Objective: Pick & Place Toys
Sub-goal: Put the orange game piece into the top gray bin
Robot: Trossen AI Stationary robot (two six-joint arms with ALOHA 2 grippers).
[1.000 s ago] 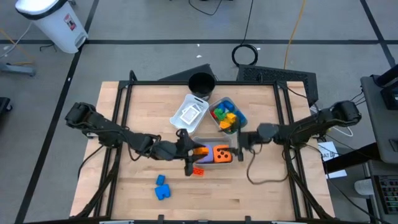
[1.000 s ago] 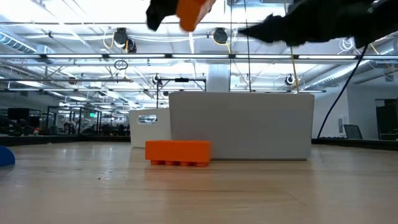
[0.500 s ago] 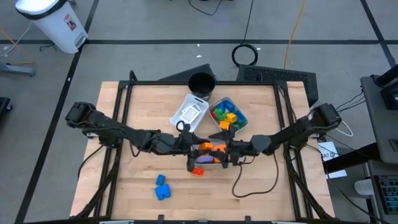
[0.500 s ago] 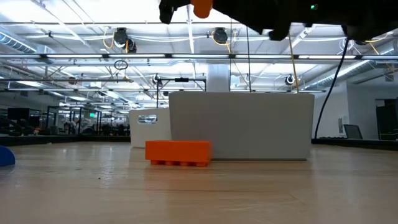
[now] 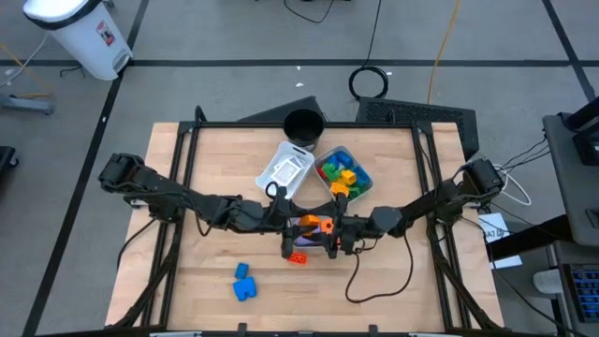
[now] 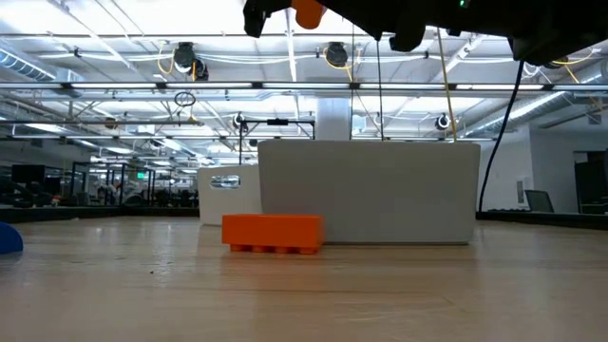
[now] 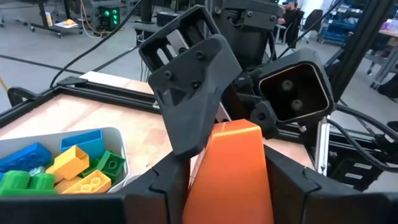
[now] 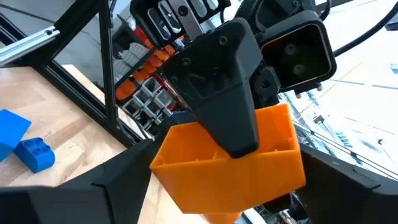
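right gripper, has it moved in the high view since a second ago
Yes. The right gripper has travelled toward the table's middle, from beside the grey tray to over it, meeting the left gripper and its orange block.

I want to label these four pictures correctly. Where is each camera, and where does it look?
High: above, straight down; table, both arms.
Low: table height, level; orange brick, grey tray.
Left wrist: on left arm; left gripper holds orange block.
Right wrist: on right arm; right gripper open around it.
Shared: every view shows the orange block.
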